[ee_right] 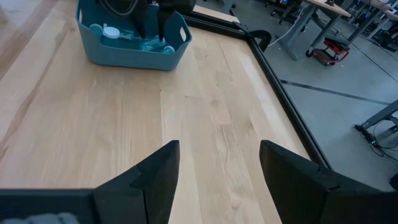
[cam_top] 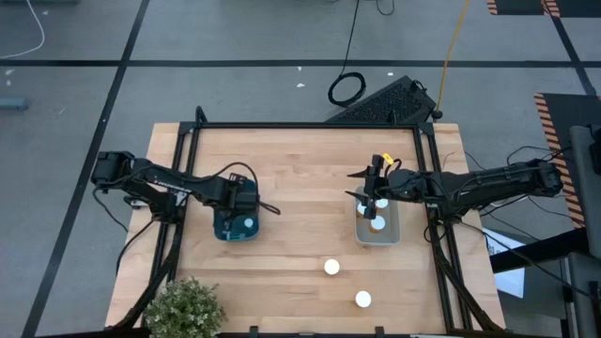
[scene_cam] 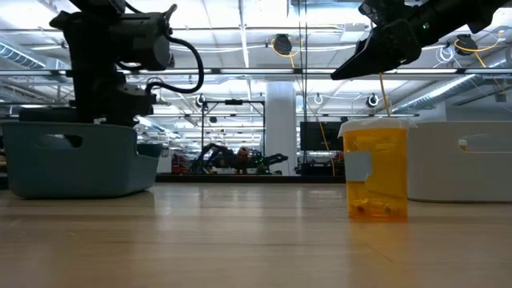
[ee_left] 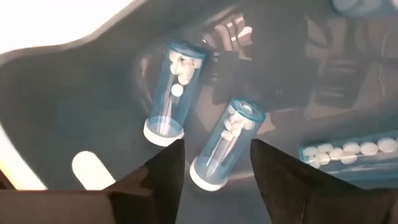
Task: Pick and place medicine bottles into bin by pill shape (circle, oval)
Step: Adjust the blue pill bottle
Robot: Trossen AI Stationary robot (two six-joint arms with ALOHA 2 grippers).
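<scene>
My left gripper hangs open inside the blue bin. In the left wrist view its fingers stand over three clear medicine bottles with white caps, which lie on their sides on the bin floor. My right gripper is open over the far end of the pale bin, which holds three white-capped bottles. Nothing is between its fingers. Two more bottles stand on the table near its front edge. The low view shows one of them as amber.
A potted plant stands at the table's near left corner. A black frame rail runs along the far edge, with further rails down both sides. Bare wood lies between the two bins.
</scene>
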